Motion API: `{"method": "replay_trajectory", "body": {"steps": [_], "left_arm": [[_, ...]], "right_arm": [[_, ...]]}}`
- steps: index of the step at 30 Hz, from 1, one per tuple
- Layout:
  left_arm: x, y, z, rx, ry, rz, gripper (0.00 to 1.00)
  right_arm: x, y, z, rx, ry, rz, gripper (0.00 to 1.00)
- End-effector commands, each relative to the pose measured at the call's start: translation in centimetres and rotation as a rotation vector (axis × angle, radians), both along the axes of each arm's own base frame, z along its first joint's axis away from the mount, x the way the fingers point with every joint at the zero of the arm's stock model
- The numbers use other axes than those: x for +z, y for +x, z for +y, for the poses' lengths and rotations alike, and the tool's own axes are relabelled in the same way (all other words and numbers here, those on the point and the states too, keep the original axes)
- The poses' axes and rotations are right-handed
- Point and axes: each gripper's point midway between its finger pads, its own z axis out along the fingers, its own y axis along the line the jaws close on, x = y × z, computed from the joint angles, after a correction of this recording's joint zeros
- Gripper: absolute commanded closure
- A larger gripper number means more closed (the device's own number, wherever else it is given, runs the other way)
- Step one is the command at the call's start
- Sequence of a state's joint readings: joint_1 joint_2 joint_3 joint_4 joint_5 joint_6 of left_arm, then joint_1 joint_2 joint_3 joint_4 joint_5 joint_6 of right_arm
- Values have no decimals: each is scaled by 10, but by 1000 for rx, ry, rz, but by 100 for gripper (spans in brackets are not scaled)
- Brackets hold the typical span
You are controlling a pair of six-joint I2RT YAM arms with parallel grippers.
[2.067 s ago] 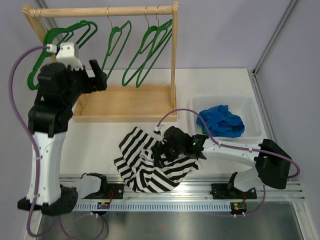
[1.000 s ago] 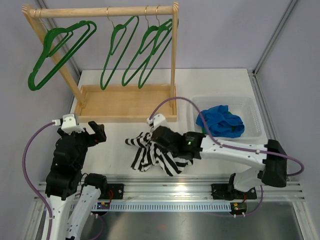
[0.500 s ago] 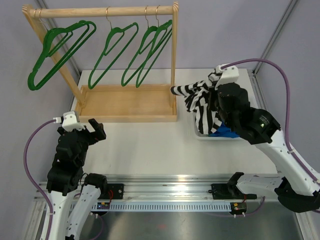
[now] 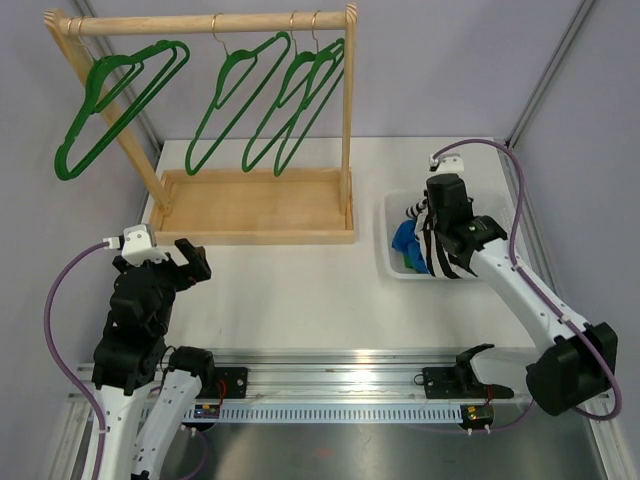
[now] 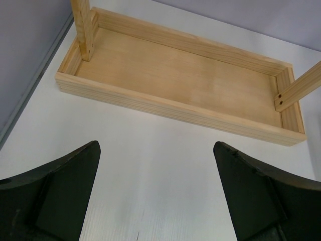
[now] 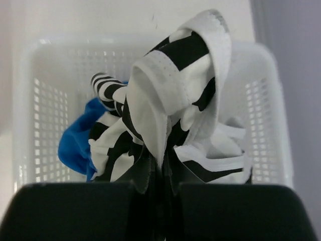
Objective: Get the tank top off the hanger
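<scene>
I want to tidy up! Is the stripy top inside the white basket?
Partly in: the stripy top hangs into the basket beside the blue cloth, pinched in the right fingers.

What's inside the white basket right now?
The striped tank top, pinched by the right gripper, hangs into the white basket over a blue garment. The basket floor beneath them is covered.

A white table (image 4: pixel 300 290) stands between pale lilac walls (image 4: pixel 450 60).

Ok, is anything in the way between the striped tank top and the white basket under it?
Nothing visible is. The right gripper holds the striped tank top straight over the open white basket, its folds hanging inside; a blue garment lies there too, to one side.
</scene>
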State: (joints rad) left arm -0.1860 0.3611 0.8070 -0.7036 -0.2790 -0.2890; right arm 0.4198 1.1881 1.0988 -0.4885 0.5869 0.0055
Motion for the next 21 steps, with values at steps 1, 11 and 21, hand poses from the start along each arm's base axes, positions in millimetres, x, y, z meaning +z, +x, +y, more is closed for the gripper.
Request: {"method": "replay_trajectory", "body": {"steps": [1, 11, 21], "left_arm": [[10, 4, 3, 25, -11, -47, 1], [13, 0, 9, 60, -18, -63, 1], [25, -4, 11, 71, -23, -36, 1]], "right_arm": [[-45, 14, 18, 56, 168, 73, 100], [-164, -9, 25, 34, 417, 434, 100], [-49, 0, 11, -29, 437, 216, 39]]}}
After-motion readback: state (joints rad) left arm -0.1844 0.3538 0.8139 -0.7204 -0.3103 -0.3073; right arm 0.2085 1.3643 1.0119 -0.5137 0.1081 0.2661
